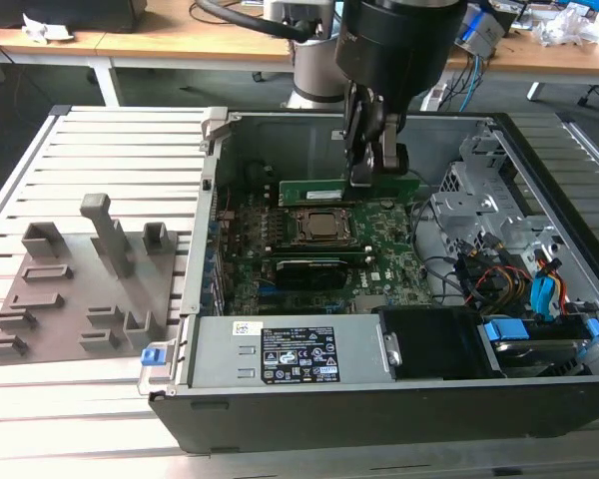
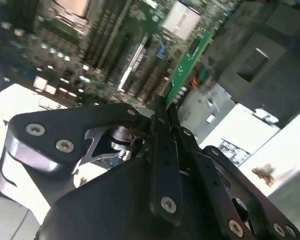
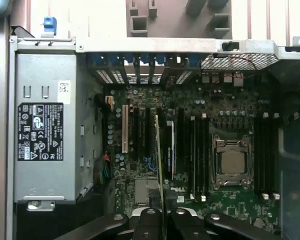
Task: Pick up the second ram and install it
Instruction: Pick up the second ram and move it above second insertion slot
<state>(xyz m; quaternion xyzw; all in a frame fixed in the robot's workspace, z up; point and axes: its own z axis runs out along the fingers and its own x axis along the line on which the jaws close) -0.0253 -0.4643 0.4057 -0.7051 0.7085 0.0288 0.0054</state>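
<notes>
I can read no print here. In the first wrist view, the grey metal power-supply box [image 3: 85, 75] carries a black rectangular label [image 3: 40, 131] with white marks (too fine to read) and a small white barcode sticker [image 3: 64, 86].

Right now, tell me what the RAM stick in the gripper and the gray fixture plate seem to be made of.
The second ram: circuit-board laminate, probably fibreglass, judging by its thin, flat, stiff shape and green, slightly glossy coat. The fixture plate: likely plastic with a matte finish; it is one even dull gray, upright blocks included, with no metallic glint.
</notes>
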